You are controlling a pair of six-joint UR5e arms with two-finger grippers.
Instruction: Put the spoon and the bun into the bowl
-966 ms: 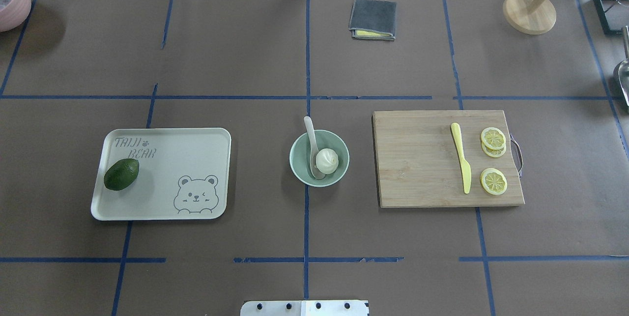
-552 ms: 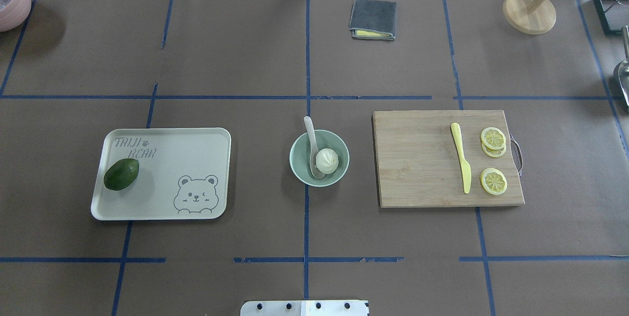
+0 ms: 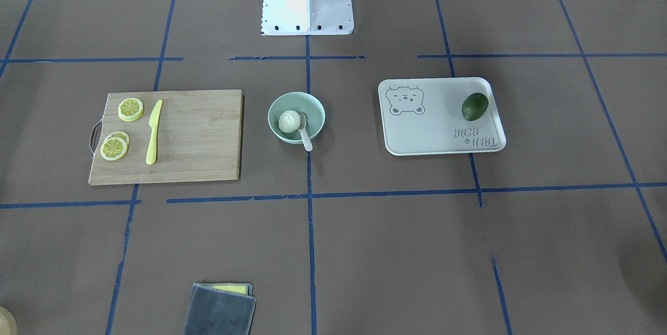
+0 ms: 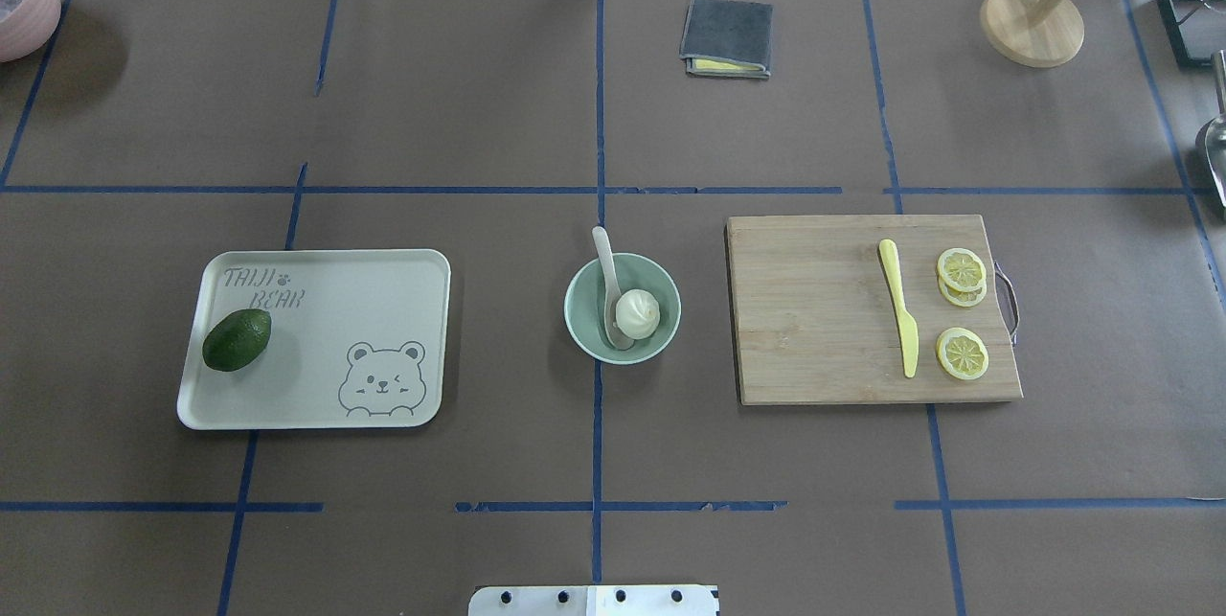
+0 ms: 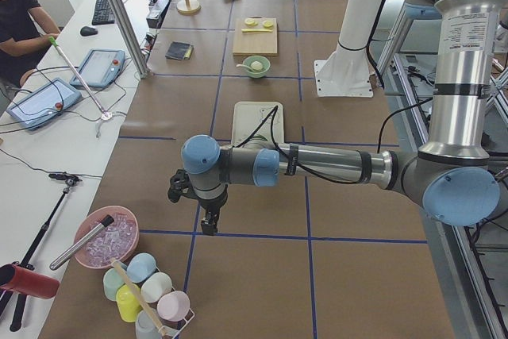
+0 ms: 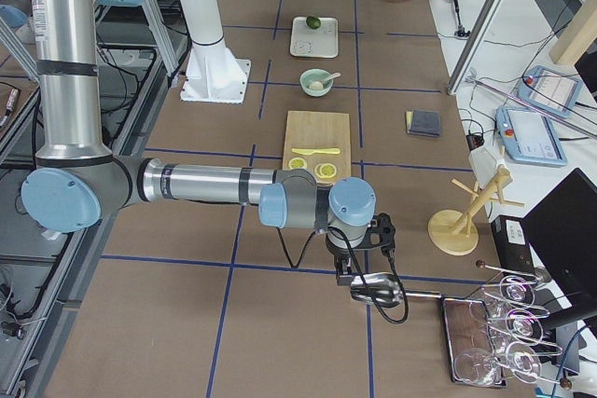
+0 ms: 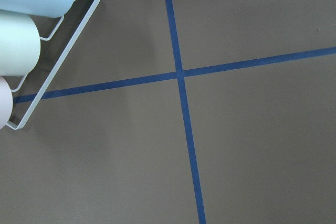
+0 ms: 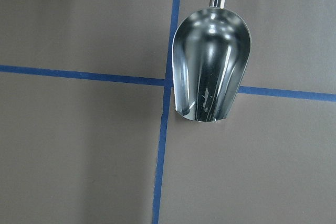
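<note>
Overhead exterior view shows the bowl (image 4: 580, 321) at the middle of the worktop (image 4: 479, 118), with the bun (image 4: 637, 313) sitting inside and the spoon (image 4: 604, 266) beside it, touching it, scoop down in the bowl and handle sticking out over the far rim. Both things being in, the task looks done. The left hand (image 5: 208, 224) hangs over bare worktop at one far end and the right hand (image 6: 343, 272) over a metal scoop (image 8: 211, 66) at the other. I cannot tell whether either is open or closed. If moved, the bun is likely light and soft, so pinch it gently across its sides below the pleats. The spoon looks stiff, light and smooth, perhaps slippery, so its overhanging handle is the place to grip.
</note>
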